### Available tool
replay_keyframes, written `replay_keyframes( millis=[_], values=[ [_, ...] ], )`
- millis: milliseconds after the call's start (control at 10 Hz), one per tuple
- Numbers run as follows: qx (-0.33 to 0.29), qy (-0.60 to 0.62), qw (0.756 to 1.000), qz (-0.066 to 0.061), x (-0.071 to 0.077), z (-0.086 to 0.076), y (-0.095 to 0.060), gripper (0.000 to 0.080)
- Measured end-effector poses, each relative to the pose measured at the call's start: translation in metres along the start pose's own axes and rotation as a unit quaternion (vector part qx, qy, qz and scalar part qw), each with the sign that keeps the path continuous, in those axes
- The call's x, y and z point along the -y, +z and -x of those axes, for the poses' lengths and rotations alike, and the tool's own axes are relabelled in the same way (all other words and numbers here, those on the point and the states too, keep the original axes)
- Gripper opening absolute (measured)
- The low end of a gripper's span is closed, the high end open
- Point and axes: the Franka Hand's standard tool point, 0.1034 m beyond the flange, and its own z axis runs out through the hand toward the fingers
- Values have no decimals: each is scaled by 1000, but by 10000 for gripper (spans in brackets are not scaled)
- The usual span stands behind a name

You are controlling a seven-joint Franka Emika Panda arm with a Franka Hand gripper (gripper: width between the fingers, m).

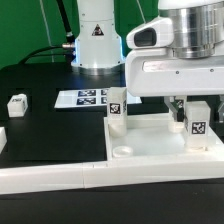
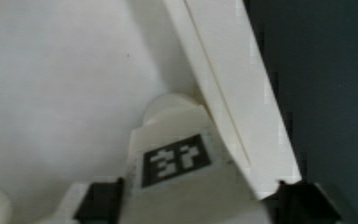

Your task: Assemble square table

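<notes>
The white square table slab (image 1: 150, 152) lies flat near the front, rim up. One tagged white leg (image 1: 116, 110) stands upright in its far corner towards the exterior view's left. A second tagged leg (image 1: 198, 128) stands at the corner on the exterior view's right. My gripper (image 1: 193, 112) comes down over it from above. In the wrist view this leg (image 2: 179, 150) is between the dark fingers (image 2: 101, 200), and both pads are still closing towards its sides. The slab's floor (image 2: 69, 80) and raised rim (image 2: 220, 70) run beside it.
A loose tagged leg (image 1: 17, 103) lies on the black table at the exterior view's left, and another white piece (image 1: 3, 135) shows at the edge. The marker board (image 1: 85, 98) lies behind the slab. A long white border wall (image 1: 50, 180) runs along the front. The robot base (image 1: 97, 35) stands at the back.
</notes>
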Motion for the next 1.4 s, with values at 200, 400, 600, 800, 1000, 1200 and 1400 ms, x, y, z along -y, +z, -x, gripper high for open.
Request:
replay_keyframes(
  millis=[200, 400, 600, 800, 1000, 1200, 1400],
  values=[
    [-1, 95, 996, -1, -1, -1, 1, 294],
    [-2, 249, 969, -3, -2, 0, 2, 294],
    [11, 414, 909, -42, -2, -1, 3, 293],
    [16, 474, 878, -57, -2, 2, 4, 293],
    [6, 396, 917, -52, -1, 3, 4, 293],
    [0, 217, 976, -33, 0, 6, 4, 471],
    [-4, 161, 986, -33, -1, 4, 5, 606]
  ],
)
